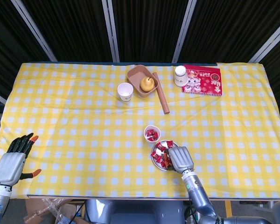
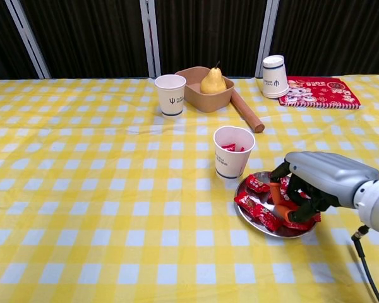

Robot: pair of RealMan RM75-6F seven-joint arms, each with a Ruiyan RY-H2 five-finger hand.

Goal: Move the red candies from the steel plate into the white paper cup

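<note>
Right hand [image 2: 309, 189] clenched on red candies [image 2: 260, 214] in the steel plate [image 2: 249, 221] — wrappers lying flat, pointing every way.

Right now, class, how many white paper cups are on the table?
3. One upright cup holding red candies, beside the steel plate; one upright cup left of the brown tray; one upside-down cup beside the red book. None seems hidden.
</note>
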